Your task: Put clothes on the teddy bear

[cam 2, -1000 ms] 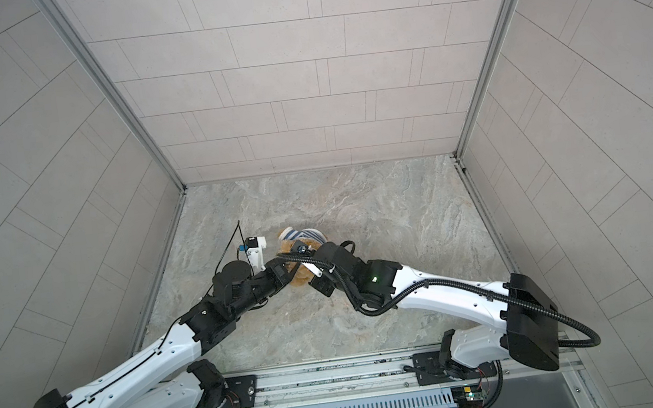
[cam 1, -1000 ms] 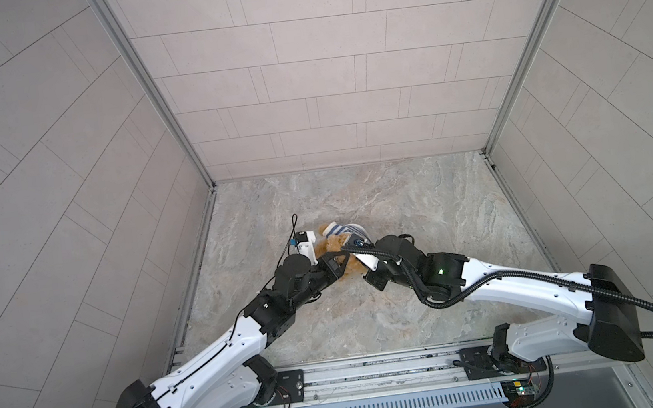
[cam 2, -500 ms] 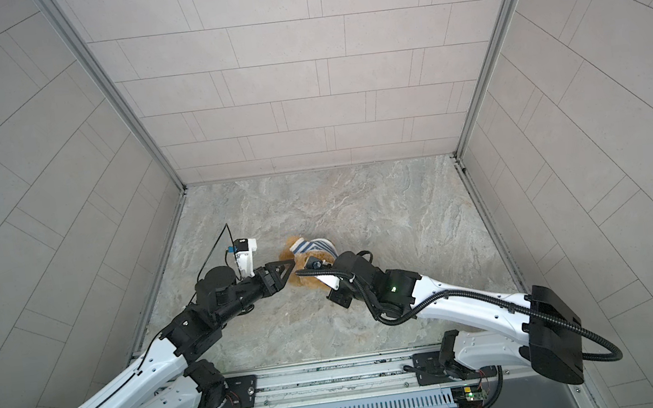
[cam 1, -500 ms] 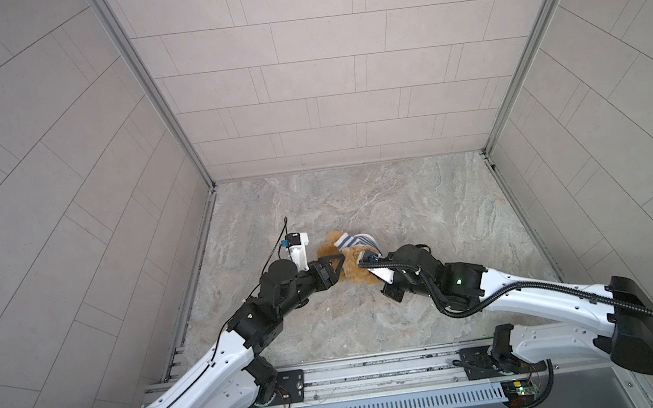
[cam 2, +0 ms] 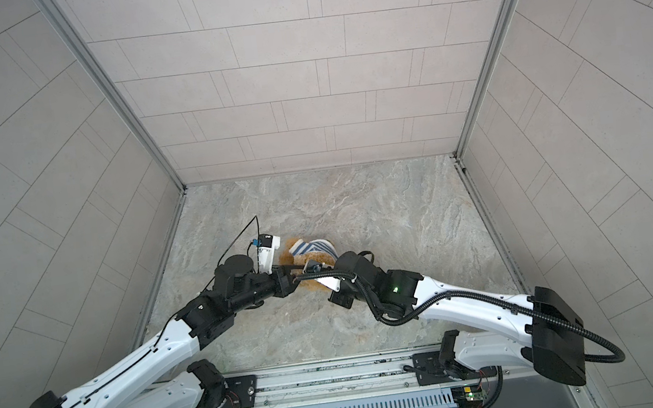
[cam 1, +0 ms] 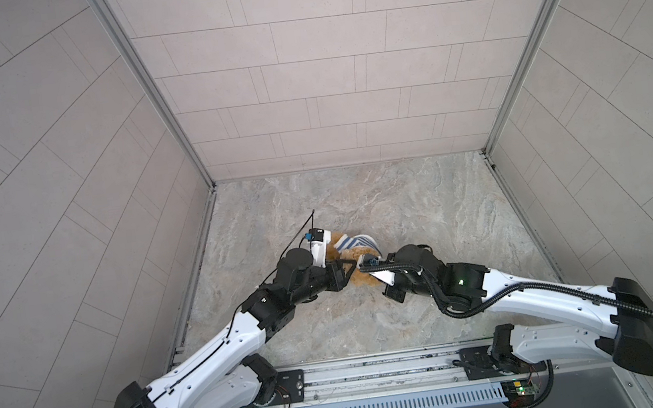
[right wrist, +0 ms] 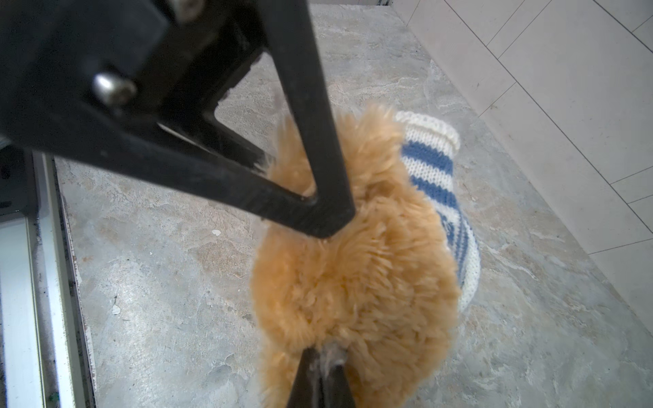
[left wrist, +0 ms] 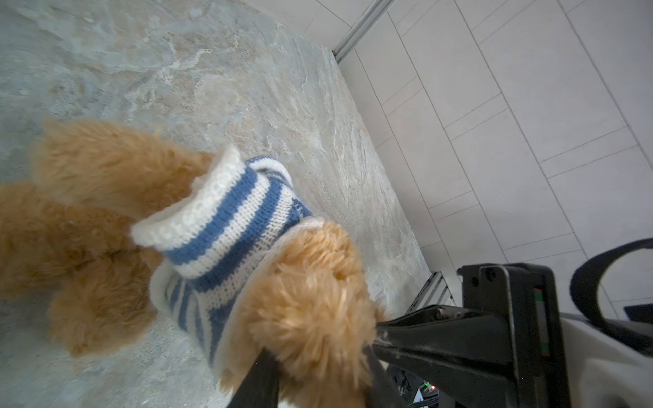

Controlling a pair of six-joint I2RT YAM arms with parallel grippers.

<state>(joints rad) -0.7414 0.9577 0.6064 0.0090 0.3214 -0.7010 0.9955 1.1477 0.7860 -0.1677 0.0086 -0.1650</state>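
The teddy bear (cam 1: 362, 281) lies mid-floor between both arms, golden-brown and fluffy. A blue-and-white striped shirt (left wrist: 226, 226) covers its body, and a furry limb pokes out of one white-edged opening. My left gripper (cam 1: 347, 273) comes in from the left. Its fingers (left wrist: 261, 381) press on either side of a fluffy part at the bear's head end. Coming from the right, my right gripper (right wrist: 319, 378) is shut, pinching the fur of the same end. The bear's face is hidden.
The floor (cam 1: 422, 211) is grey marbled stone, boxed in by tiled walls (cam 1: 303, 90) at the back and both sides. A metal rail (cam 1: 377, 371) carrying the arm bases runs along the front edge.
My left gripper drew back a little and opened, then came in again and closed on the bear's fluffy end. The right gripper stayed shut on the fur and shifted slightly right.
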